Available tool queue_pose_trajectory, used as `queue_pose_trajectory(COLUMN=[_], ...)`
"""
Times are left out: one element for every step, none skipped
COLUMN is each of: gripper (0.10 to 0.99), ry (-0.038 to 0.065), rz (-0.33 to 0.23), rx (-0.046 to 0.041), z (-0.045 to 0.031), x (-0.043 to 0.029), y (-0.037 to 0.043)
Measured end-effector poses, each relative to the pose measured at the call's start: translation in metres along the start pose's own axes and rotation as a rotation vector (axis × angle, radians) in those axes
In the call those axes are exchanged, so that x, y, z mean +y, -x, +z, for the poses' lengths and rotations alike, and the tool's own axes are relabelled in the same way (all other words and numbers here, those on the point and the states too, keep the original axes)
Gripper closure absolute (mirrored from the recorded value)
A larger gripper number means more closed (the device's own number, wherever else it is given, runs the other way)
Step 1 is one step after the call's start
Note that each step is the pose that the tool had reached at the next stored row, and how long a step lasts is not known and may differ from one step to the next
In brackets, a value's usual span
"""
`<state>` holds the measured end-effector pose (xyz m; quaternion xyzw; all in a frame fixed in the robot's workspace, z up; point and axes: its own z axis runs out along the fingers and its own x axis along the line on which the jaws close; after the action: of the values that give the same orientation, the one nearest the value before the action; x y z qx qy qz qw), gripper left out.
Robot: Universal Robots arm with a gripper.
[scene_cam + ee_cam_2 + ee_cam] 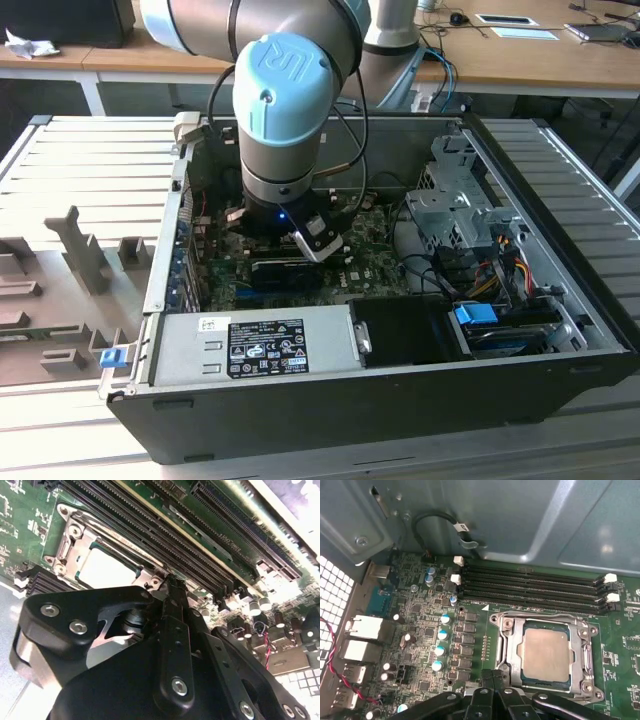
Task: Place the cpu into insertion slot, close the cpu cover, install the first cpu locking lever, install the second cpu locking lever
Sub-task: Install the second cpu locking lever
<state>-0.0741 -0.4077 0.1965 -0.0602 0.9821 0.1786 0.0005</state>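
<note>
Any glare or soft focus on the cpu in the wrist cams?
In the second wrist view the cpu is blown out near white and soft, with the gripper dark in front. In the first wrist view the cpu is evenly lit and sharp under the cpu cover, which shows mild sheen.

The black two-finger gripper (492,680) hangs low inside the open black computer case (560,300), just beside the silver hinged cpu cover (585,650). Long black memory slots (530,587) crowd the socket's far side, and the grey metal case wall (520,520) rises behind them.
</note>
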Motion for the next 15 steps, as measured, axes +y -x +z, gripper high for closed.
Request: queue_pose_trajectory(gripper=[0.98,0.98,0.98,0.98,0.98,0.98,0.98,0.98,0.98,0.98,0.98,0.98,0.98,0.98,0.98], ry=[0.002,0.003,0.005,0.005,0.005,0.004,0.004,0.004,0.004,0.005,0.005,0.005,0.006,0.006,0.006], rz=[0.0,0.0,0.0,0.0,0.0,0.0,0.0,0.0,0.0,0.0,0.0,0.0,0.0,0.0,0.0], rx=[-0.0003,-0.0004,-0.0008,-0.0008,-0.0008,-0.0006,-0.0006,-0.0005,-0.0006,-0.0005,-0.0004,-0.0003,-0.0003,-0.0003,0.0001], z=[0.0006,0.001,0.0013,0.0013,0.0012,0.0002,-0.0052,-0.0097,-0.0142,-0.0196,-0.024,-0.0297,-0.0337,-0.0375,-0.0406], x=[0.0001,0.0002,0.0004,0.0005,0.0006,0.0009,0.003,0.0047,0.0063,0.0084,0.0101,0.0124,0.014,0.0156,0.0169], y=[0.0001,0.0001,0.0001,0.0001,0.0001,0.0002,0.0003,0.0004,0.0005,0.0006,0.0007,0.0009,0.001,0.0012,0.0013])
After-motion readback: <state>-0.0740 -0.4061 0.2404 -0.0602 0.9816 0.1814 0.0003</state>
